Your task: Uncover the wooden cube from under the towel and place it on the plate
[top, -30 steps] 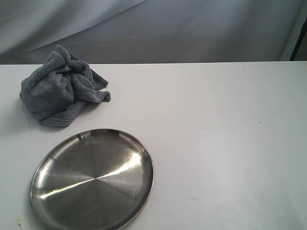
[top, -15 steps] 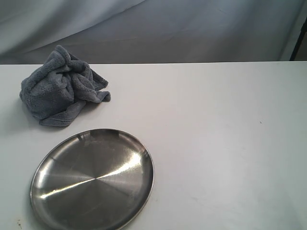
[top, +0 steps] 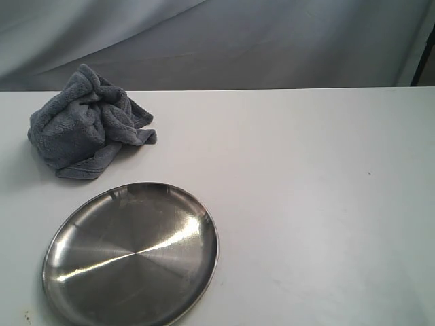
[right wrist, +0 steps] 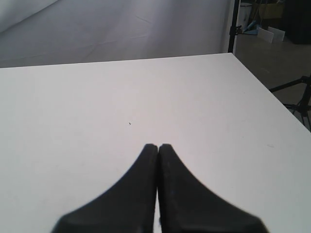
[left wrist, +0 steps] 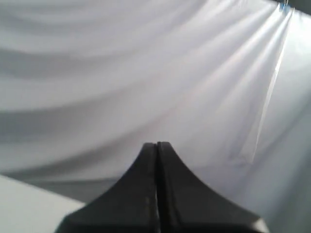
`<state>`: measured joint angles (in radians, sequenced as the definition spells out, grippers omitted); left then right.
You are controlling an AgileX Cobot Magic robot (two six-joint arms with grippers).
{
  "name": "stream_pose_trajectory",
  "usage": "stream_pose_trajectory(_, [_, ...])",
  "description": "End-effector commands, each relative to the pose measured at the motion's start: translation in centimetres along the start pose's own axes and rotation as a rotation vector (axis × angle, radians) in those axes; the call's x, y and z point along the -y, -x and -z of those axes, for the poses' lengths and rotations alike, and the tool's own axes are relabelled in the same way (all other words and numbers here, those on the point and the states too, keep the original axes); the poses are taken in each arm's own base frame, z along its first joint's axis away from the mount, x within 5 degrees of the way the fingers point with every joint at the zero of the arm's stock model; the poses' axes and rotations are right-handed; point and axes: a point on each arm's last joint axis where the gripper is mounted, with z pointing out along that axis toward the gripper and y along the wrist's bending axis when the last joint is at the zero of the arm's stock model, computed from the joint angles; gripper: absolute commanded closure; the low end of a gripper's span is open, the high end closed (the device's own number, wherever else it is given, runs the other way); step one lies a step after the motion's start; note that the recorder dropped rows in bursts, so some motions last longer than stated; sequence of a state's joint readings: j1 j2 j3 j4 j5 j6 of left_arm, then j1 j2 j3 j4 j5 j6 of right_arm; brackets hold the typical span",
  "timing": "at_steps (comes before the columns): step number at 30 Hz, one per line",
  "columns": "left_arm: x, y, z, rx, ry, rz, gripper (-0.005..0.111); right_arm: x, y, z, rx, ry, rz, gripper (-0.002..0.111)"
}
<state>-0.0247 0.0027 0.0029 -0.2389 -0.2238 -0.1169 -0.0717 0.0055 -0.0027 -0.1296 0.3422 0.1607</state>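
- The desk (top: pixel 312 204) was white and flat, with a few small dark specks.
- A grey-blue towel (top: pixel 85 125) lay bunched in a heap at its far left.
- A round steel plate (top: pixel 129 258) sat near the front left, close to the towel without touching it.

A white table (top: pixel 306 204) meets a draped grey backdrop (top: pixel 272 41) — a dark stand (top: pixel 423 60), perhaps a tripod, beside it.

No readable text, label, brand, number or sign shows in any view.
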Motion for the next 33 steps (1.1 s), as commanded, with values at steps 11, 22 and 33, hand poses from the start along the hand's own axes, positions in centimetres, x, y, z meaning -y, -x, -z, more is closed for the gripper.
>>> stream_pose_trajectory(11, [0.9, 5.3, 1.4, 0.574, -0.152, 0.184, 0.107, 0.0, -0.1, 0.0, 0.004, -0.007, -0.008, 0.108])
stream_pose_trajectory(22, [7.0, 12.7, -15.0, 0.231, -0.240, -0.111, 0.107, 0.0, -0.1, 0.0, 0.004, -0.007, -0.008, 0.108])
stream_pose_trajectory(33, [3.5, -5.0, -29.2, -1.398, -0.104, -0.743, 0.107, 0.0, -0.1, 0.0, 0.004, -0.007, -0.008, 0.108])
